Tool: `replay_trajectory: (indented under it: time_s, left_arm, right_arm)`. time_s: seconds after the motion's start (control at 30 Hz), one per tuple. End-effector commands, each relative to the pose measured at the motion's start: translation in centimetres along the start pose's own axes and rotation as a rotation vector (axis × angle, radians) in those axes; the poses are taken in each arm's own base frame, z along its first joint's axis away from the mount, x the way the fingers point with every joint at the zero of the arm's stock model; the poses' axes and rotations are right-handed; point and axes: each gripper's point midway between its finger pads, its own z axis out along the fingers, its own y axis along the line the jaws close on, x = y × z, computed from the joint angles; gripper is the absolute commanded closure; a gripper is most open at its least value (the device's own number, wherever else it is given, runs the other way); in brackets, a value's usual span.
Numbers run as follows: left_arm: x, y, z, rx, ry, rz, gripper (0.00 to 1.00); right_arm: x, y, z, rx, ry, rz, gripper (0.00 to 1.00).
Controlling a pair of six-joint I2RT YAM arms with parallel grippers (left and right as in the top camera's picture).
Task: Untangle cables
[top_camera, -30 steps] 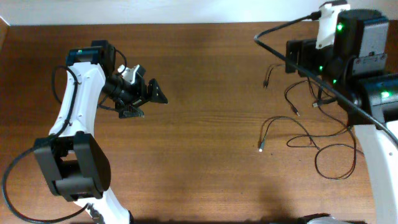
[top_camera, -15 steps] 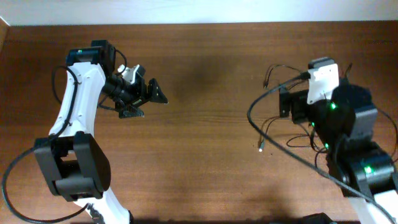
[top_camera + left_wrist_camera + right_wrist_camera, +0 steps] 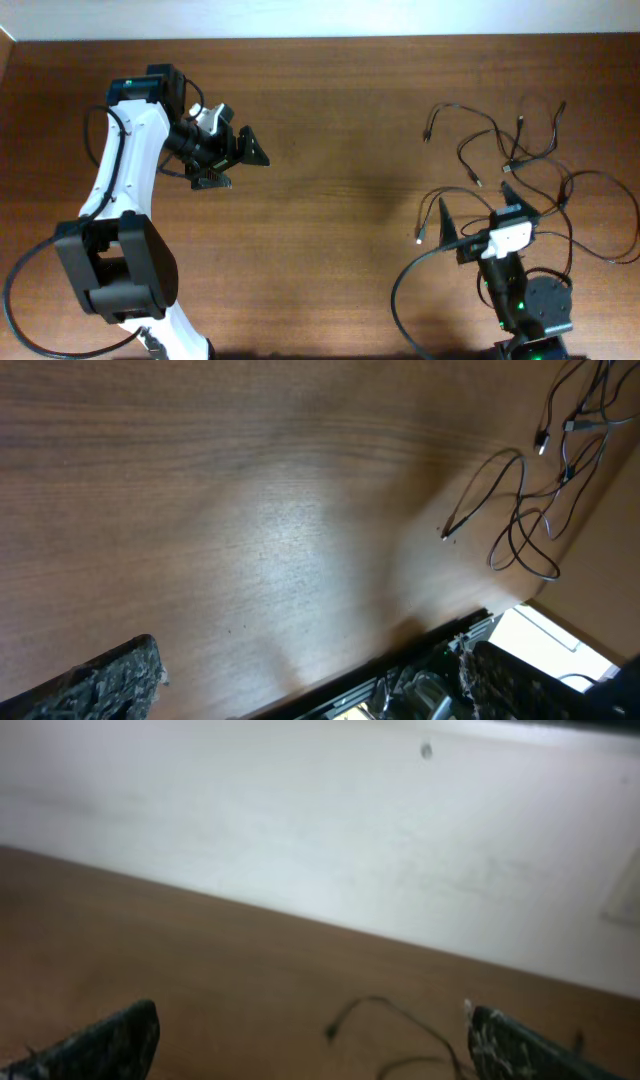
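Several thin black cables lie tangled on the right half of the wooden table, with plugs pointing various ways. My right gripper hovers open at the front of the tangle, and nothing sits between its fingers. Through the right wrist camera I see one cable end ahead of the open right gripper. My left gripper stands open and empty far to the left, well away from the cables. In the left wrist view the cables lie far off at the upper right, beyond the open left gripper.
A white wall runs along the table's far edge. The right arm's thick black wiring loops over the front right of the table. The left arm's white links and black base occupy the front left.
The right arm has swung from the back right corner to the front right, uncovering the tangle of cables. The left arm has not moved.
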Motion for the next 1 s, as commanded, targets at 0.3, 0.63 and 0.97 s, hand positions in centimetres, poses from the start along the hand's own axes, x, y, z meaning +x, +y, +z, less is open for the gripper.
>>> replay_trajectory:
  time_s: [0.3,0.63,0.97]
  left_arm:
    - [-0.3,-0.1,-0.2,0.000,-0.009,0.024,0.01]
    - [-0.3,-0.1,-0.2,0.000,-0.009,0.024,0.01]
    - [-0.3,-0.1,-0.2,0.000,-0.009,0.024,0.01]
  right_arm:
    - [6.2,1.8,-2.1,-0.063,0.059,0.013,0.01]
    - [6.6,1.8,-2.4,-0.064,0.075,0.017,0.01]
    - [6.7,1.9,-2.4,-0.064,0.076,0.018,0.01]
